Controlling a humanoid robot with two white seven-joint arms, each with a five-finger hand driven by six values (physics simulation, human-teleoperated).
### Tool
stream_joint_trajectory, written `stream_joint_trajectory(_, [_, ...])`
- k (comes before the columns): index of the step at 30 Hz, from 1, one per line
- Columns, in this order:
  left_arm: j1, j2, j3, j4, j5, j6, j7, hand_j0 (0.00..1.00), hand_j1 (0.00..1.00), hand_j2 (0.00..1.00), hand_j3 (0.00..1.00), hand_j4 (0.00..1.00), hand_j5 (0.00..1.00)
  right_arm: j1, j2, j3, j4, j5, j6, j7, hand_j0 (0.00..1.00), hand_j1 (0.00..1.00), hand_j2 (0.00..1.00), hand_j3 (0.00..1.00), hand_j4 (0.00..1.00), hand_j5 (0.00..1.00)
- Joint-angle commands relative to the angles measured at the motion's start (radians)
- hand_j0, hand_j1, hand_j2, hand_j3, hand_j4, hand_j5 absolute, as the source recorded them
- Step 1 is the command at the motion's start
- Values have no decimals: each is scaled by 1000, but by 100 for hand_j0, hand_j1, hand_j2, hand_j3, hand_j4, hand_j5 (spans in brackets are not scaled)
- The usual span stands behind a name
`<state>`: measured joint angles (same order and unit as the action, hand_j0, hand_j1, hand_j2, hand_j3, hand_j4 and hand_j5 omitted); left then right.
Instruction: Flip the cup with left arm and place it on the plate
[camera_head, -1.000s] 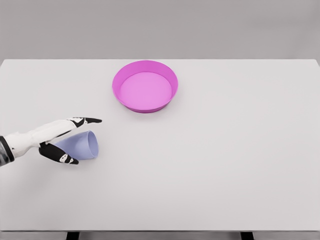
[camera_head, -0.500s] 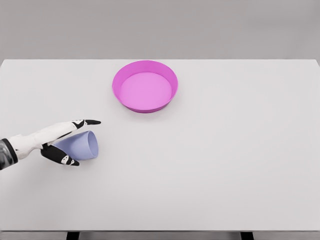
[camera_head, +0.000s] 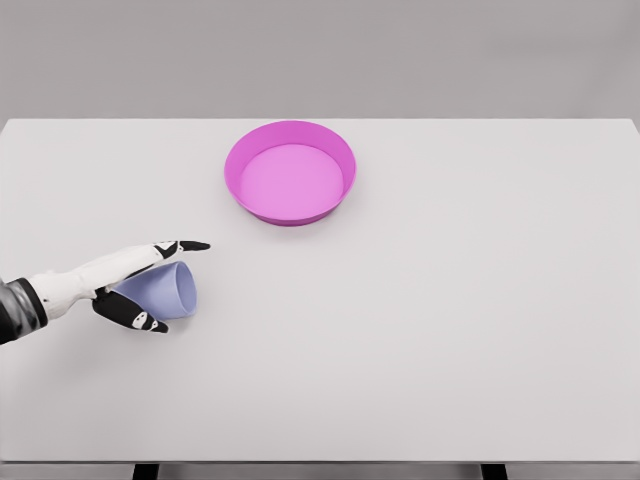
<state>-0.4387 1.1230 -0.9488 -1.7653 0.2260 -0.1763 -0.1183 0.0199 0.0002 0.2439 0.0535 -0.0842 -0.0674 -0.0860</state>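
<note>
The pale lavender plastic cup (camera_head: 160, 290) lies on its side at the left of the desk, mouth facing right, and that is why a flip is called for before it can stand anywhere. The left hand (camera_head: 125, 285) comes in low from the left edge and straddles it: long black-tipped fingers (camera_head: 185, 245) stretched over the far side of the cup, the thumb tucked along the near side. Spread around it, then, not clamped; whether the fingers press the wall I cannot tell. My read is that this is the approach to a side grasp, set up so a wrist roll can right the cup. The round magenta plate (camera_head: 233, 185) with its raised rim waits well apart, up and to the right. The white matte desk (camera_head: 450, 320) runs wide beneath a plain grey wall (camera_head: 450, 55). The right arm does not show.
</note>
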Motion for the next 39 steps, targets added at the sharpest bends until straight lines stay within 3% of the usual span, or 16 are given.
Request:
stream_joint_trajectory(1, [0, 0, 1, 0, 3, 26, 0, 100, 100, 100, 100, 100, 100, 0, 0, 0, 0, 0, 0, 0, 100, 100, 100, 100, 100, 100])
stream_joint_trajectory(19, [-2, -8, 1, -2, 1, 101, -1, 99, 99, 99, 99, 99, 99, 0, 0, 0, 0, 0, 0, 0, 100, 100, 100, 100, 100, 100])
stream_joint_trajectory(20, [-2, -8, 1, -2, 1, 103, -1, 96, 96, 96, 96, 96, 96, 0, 0, 0, 0, 0, 0, 0, 100, 100, 100, 100, 100, 100])
stream_joint_trajectory(22, [-2, -8, 1, 0, 1, 101, -1, 76, 76, 76, 76, 76, 76, 0, 0, 0, 0, 0, 0, 0, 100, 100, 100, 100, 100, 100])
stream_joint_trajectory(25, [-2, -8, 1, -2, 1, 100, -27, 67, 67, 67, 67, 67, 67, 0, 0, 0, 0, 0, 0, 0, 100, 100, 100, 100, 100, 100])
stream_joint_trajectory(30, [-6, -8, 5, 0, 1, 84, -44, 65, 65, 65, 65, 65, 65, 0, 0, 0, 0, 0, 0, 0, 100, 100, 100, 100, 100, 100])
stream_joint_trajectory(32, [-8, -2, 9, 0, 1, 0, -40, 63, 63, 63, 63, 63, 63, 0, 0, 0, 0, 0, 0, 0, 100, 100, 100, 100, 100, 100])
stream_joint_trajectory(39, [38, 23, 116, 0, 12, -215, -29, 58, 58, 58, 58, 58, 58, 0, 0, 0, 0, 0, 0, 0, 100, 100, 100, 100, 100, 100])
